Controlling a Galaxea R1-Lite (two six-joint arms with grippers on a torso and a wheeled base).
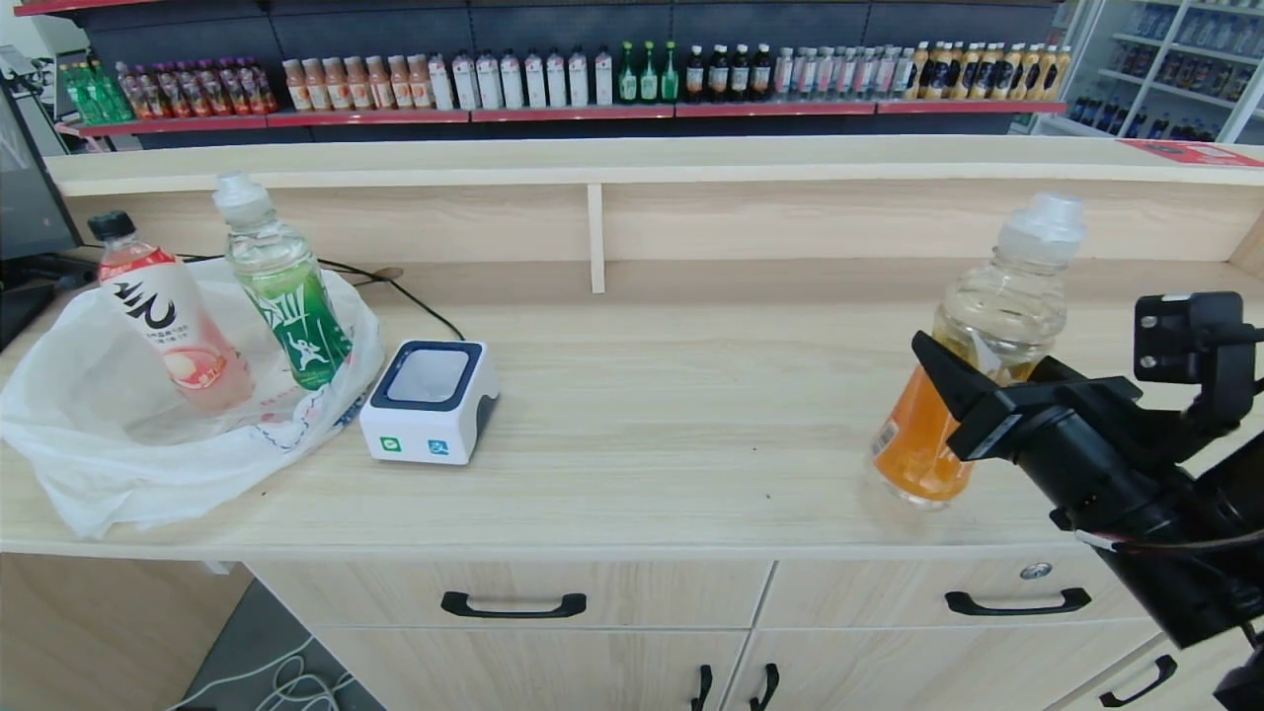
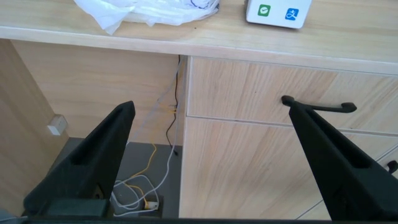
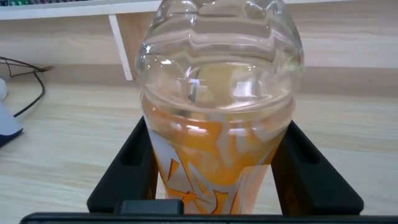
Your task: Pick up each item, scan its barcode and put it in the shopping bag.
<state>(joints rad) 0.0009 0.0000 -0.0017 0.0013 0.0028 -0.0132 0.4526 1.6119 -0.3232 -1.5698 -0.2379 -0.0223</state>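
Right gripper: clenched on the orange drink bottle, one finger pressed against each side of the body, about at the top of the label. The bottle leans, and its base is at or just above the counter, close to the front edge. I cannot tell whether the base touches.

Left gripper: released with jaws wide, slightly above counter level and facing the drawer fronts. The drawer handle is just past one fingertip.

Seen from the right gripper, the barcode scanner sits well apart toward the left arm's side. The shopping bag lies beyond it, touching or just beside the scanner. A pink-label bottle and a green-label bottle already stand in the bag.

Judged step: lifting the last item to scan it.

Risks:
- Slip or twist in the grip. The wall is smooth and rounded, and the liquid sits mostly below the fingers, so a quick swing could rotate the bottle.
- Failed scan. The scanner window faces upward, so the label's code patch must be turned down toward it. That tilt adds to the slip risk.
- Collision at the bag. The two standing bottles crowd the opening, and a low entry could topple them.
- A low carry across the counter could clip the scanner.
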